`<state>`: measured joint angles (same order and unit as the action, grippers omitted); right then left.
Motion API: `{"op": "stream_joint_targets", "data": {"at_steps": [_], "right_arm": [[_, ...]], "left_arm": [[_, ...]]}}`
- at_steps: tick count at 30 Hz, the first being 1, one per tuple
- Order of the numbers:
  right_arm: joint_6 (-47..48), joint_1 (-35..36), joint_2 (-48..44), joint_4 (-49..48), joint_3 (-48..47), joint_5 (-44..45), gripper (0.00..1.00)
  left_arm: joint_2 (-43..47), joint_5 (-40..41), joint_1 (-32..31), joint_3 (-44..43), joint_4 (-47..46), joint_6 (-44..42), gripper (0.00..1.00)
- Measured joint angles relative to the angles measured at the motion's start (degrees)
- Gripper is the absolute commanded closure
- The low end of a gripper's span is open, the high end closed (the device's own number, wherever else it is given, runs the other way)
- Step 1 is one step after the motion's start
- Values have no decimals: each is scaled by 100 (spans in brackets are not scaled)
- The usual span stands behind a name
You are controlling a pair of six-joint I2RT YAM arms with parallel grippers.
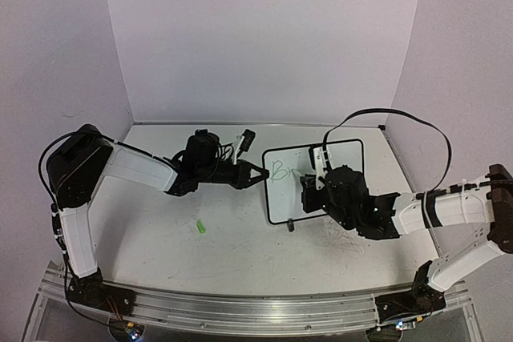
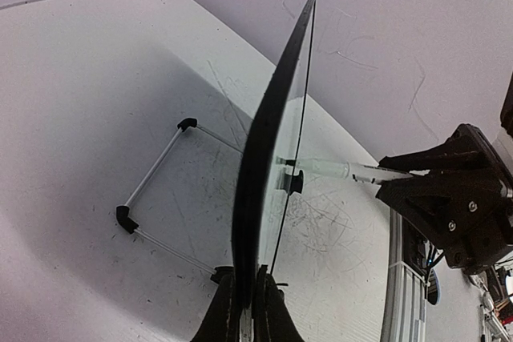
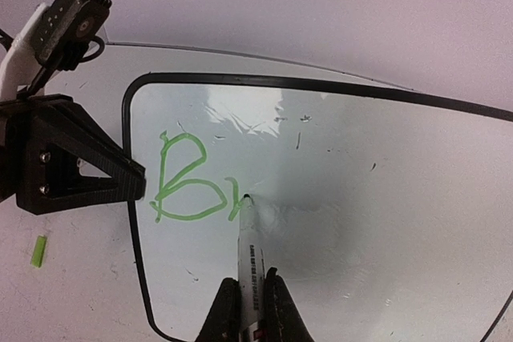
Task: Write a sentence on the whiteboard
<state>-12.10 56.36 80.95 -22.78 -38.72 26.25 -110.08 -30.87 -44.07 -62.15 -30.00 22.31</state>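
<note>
The whiteboard (image 1: 345,158) stands tilted on the table, right of centre. My left gripper (image 1: 260,175) is shut on its left edge. In the left wrist view the whiteboard (image 2: 268,142) is seen edge-on, clamped between my left gripper's (image 2: 250,282) jaws. My right gripper (image 3: 250,290) is shut on a white marker (image 3: 249,250), whose tip touches the whiteboard (image 3: 369,166). Of the sentence (image 3: 188,186), green letters "Br" show at the upper left of the board, and the tip rests at the end of the "r".
A small green marker cap (image 1: 200,227) lies on the scuffed white tabletop left of the board. The board's wire stand (image 2: 152,174) with black feet rests on the table behind it. White walls enclose the back and sides.
</note>
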Motion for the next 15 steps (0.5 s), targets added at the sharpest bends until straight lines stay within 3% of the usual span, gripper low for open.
{"op": "stream_joint_targets", "data": {"at_steps": [15], "right_arm": [[-238, -44, -116, 75, -18, 13, 100]], "left_arm": [[28, 5, -2, 15, 8, -4, 100]]}}
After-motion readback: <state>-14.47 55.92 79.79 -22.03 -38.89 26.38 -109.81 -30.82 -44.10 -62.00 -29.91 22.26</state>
